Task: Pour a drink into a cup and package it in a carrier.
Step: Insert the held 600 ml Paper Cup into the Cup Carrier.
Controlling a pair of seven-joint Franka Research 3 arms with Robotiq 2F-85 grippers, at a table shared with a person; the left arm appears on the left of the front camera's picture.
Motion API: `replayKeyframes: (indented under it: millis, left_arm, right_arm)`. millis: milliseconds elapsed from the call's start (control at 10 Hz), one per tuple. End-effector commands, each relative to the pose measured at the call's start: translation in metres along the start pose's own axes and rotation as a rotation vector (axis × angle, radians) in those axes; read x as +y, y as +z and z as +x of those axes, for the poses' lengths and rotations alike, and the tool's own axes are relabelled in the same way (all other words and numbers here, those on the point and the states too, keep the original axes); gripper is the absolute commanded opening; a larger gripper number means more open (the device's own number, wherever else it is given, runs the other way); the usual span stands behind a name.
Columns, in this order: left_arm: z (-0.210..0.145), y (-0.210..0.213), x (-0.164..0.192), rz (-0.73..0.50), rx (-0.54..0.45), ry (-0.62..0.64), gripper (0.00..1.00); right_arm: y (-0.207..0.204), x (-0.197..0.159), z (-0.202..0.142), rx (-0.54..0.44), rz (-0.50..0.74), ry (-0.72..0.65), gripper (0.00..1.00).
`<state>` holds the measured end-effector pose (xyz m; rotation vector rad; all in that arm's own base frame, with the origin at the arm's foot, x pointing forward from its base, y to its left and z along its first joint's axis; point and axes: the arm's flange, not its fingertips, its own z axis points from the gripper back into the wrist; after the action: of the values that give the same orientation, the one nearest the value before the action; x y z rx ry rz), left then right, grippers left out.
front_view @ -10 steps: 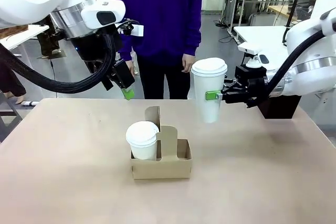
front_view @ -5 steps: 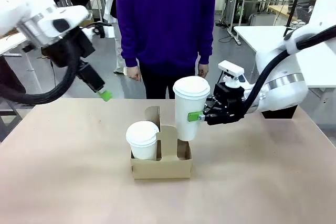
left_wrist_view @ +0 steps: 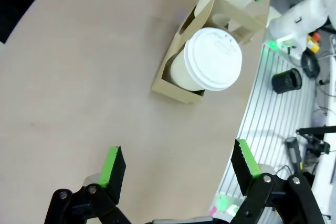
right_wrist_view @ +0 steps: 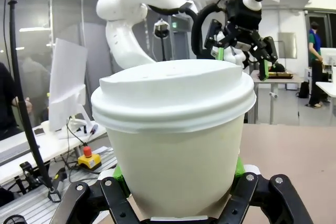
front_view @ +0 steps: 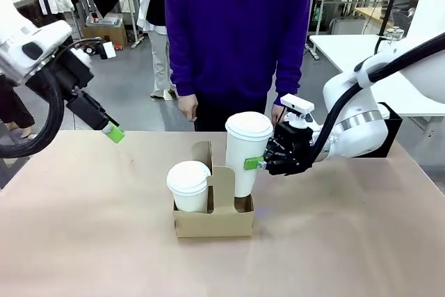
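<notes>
Presently, item: cup (front_view: 241, 165), white paper, dome lid on. Position: upright over the carrier (front_view: 212, 222), base dipped into the carrier's free slot.

Handling, judged: thin wall, crushable and smooth. Weight depends on fill (the lid hides the contents). Best taken at mid-wall below the lid rim, with a light squeeze and kept vertical.

Right jaws: closed on the cup's mid-wall from the side, green pads (front_view: 252, 164) against it. The right arm (front_view: 354, 126) reaches in level toward the carrier, wrist horizontal.

Second lidded cup (front_view: 188, 184): seated in the carrier's other slot.

Left jaws: spread wide, empty, raised well apart from the carrier.

Carrier stands on the table (front_view: 348, 248).
</notes>
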<state>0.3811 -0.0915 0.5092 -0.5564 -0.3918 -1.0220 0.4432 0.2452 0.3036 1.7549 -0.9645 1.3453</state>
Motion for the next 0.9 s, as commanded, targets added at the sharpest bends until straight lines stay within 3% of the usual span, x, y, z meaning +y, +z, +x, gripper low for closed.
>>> replayKeyframes:
  millis: [0, 200, 800]
  left_arm:
    - [-0.021, -0.004, 0.005, -0.031, -0.059, -0.079, 1.0]
    - [-0.035, -0.007, 0.017, -0.059, -0.057, -0.145, 1.0]
    - [-0.033, -0.006, 0.015, -0.031, -0.023, -0.12, 1.0]
  right_arm:
    - [-0.002, -0.008, -0.006, 0.003, 0.047, 0.01, 0.8]
    - [0.0, -0.012, -0.013, 0.022, 0.047, -0.006, 0.8]
    - [0.001, -0.031, -0.05, 0.093, 0.105, -0.024, 0.8]
